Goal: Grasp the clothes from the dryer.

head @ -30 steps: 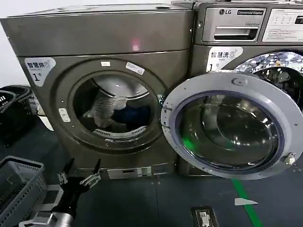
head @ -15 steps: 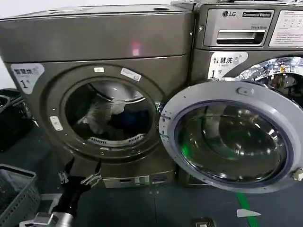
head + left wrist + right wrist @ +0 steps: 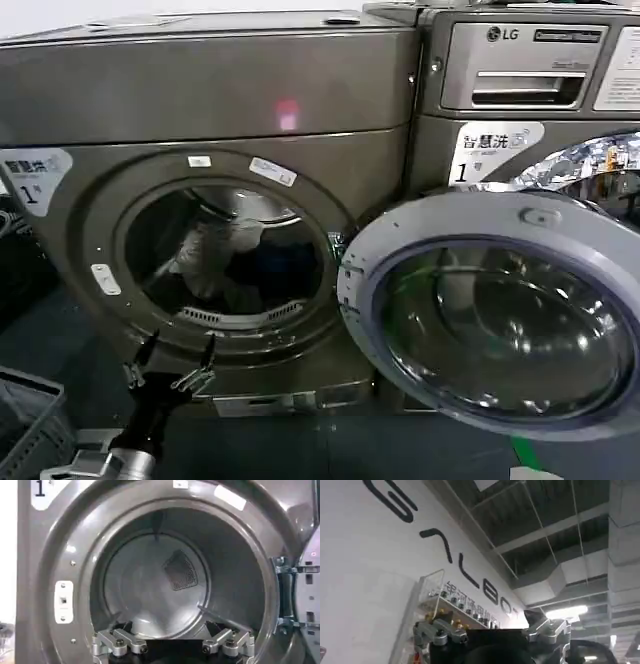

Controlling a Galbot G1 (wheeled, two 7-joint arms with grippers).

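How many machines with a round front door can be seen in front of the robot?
2. The dryer stands on the left, its door swung open to the right. The LG machine stands beside it on the right, partly behind that door. Others may be out of frame.

The dryer (image 3: 215, 200) now sits closer and larger in the head view, its open door (image 3: 500, 320) spilling past the right edge; the basket (image 3: 25, 420) slides leftward
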